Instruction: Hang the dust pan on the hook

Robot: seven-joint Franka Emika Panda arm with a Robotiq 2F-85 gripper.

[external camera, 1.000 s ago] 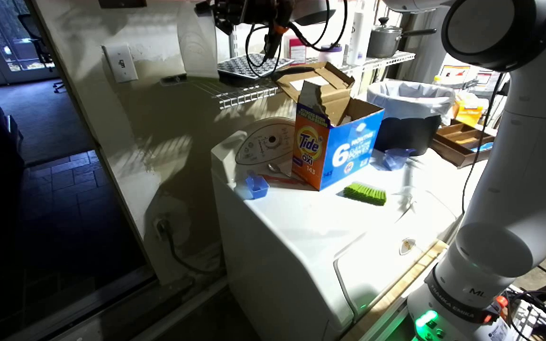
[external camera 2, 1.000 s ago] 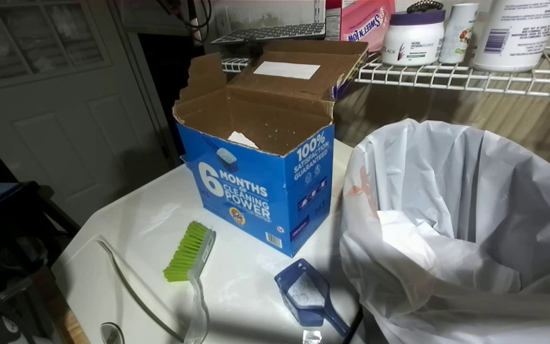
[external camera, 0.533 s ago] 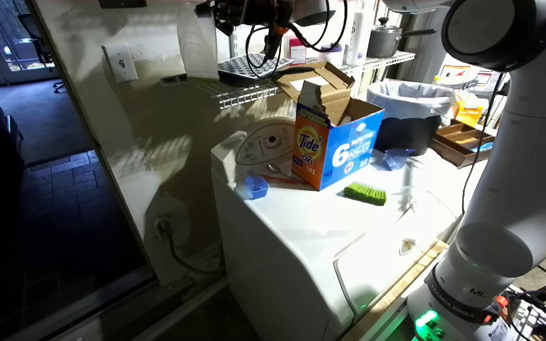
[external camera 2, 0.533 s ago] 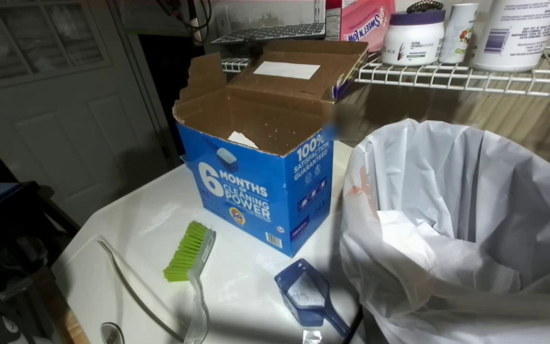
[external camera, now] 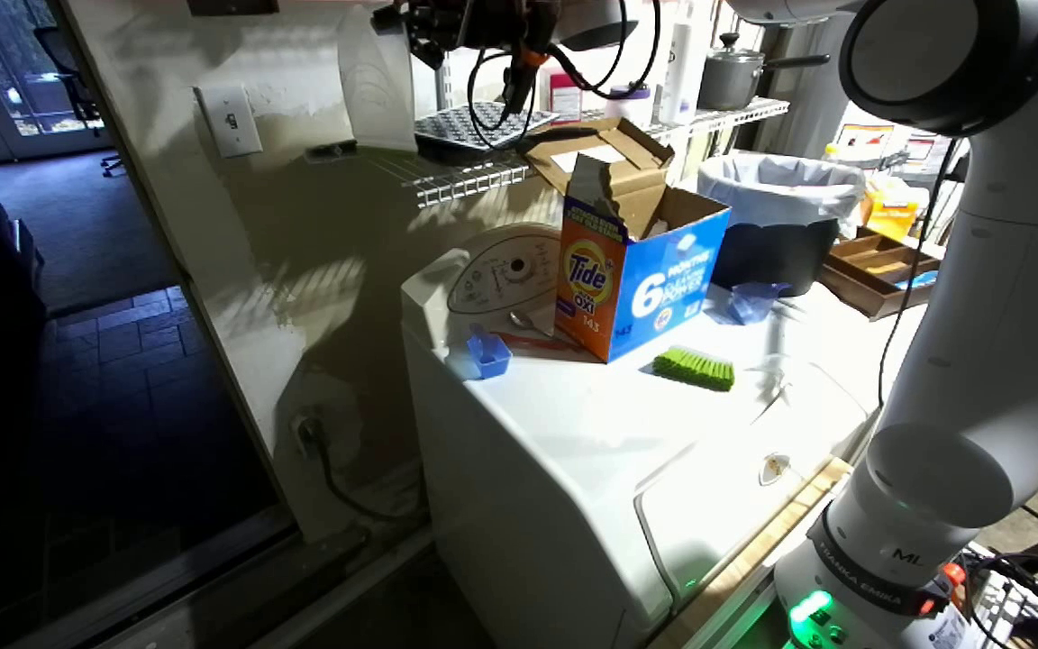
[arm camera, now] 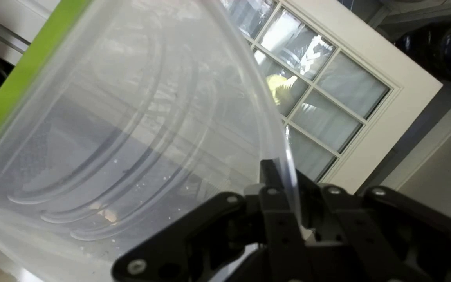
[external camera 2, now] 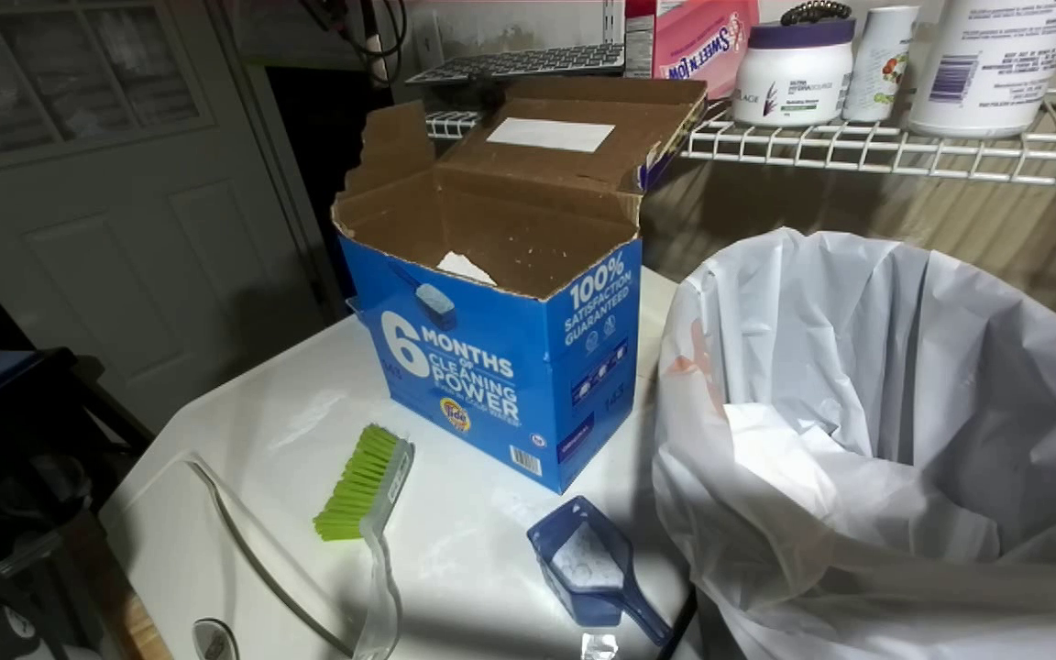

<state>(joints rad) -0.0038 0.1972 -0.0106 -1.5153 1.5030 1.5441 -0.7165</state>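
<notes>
The dust pan [arm camera: 139, 117] is cut off by the wrist view's left and top edges. In an exterior view, the brush handle [external camera 2: 384, 587] is cut off, and the bench's [external camera 2: 464, 555] back edge is partly hidden by the box [external camera 2: 510, 316].

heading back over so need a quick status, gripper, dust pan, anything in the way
Gripper clamped on edge of dust pan. Hook not identifiable. Possible snag: wire shelf, appears just below dust pan in an exterior view, clearance unclear.
</notes>
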